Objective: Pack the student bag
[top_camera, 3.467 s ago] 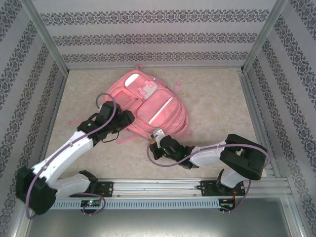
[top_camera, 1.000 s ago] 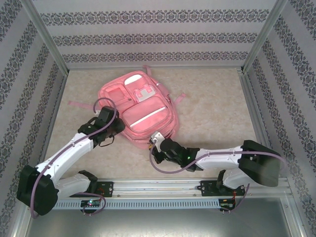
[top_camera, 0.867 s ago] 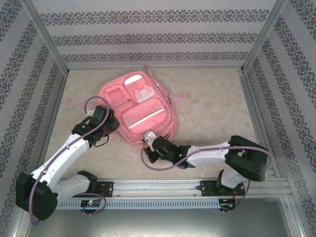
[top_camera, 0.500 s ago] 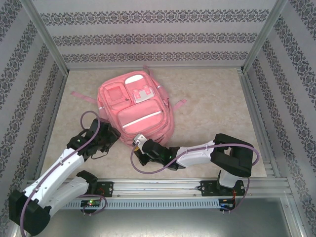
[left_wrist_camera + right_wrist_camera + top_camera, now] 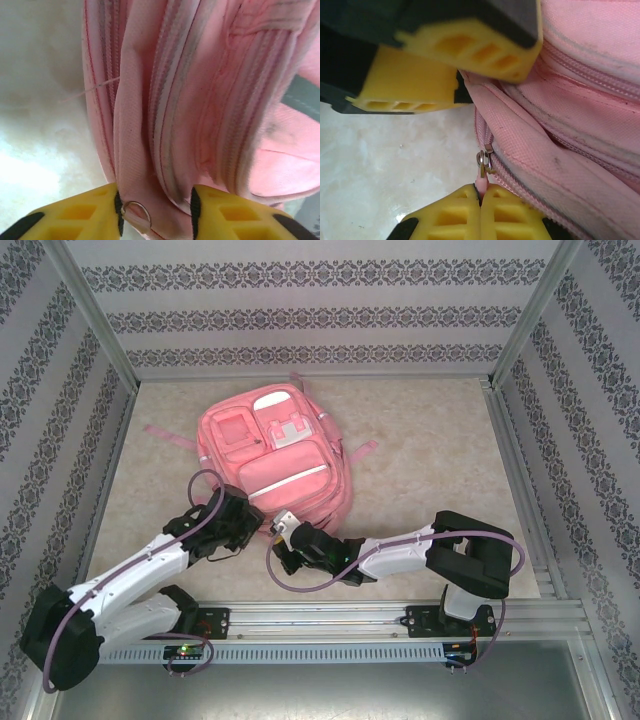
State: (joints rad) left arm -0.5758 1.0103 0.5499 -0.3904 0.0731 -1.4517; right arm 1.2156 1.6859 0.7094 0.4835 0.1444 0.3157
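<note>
The student bag (image 5: pixel 270 445) lies flat on the table, pockets up, its bottom edge toward the arms. My left gripper (image 5: pixel 252 520) is at the bag's near left corner. In the left wrist view its jaws (image 5: pixel 155 216) are closing on a fold of the pink fabric (image 5: pixel 200 100) beside a small metal ring (image 5: pixel 136 212). My right gripper (image 5: pixel 284 528) sits just right of it, shut (image 5: pixel 481 194) on the pink tab of a zipper pull (image 5: pixel 484 170) on the bag's side seam (image 5: pixel 580 100). The left gripper's yellow fingers (image 5: pixel 470 45) show above that.
Pink straps trail onto the table at the bag's left (image 5: pixel 165 435) and right (image 5: pixel 362 449). Patterned walls and metal posts (image 5: pixel 515 325) enclose the table. Bare tabletop (image 5: pixel 440 460) spreads to the right. A rail (image 5: pixel 320 620) runs along the near edge.
The right gripper has drawn the zipper pull leftward along the bag's near edge. The left gripper let go, swung right to the near corner and is closing on the fabric. The bag turned slightly.
</note>
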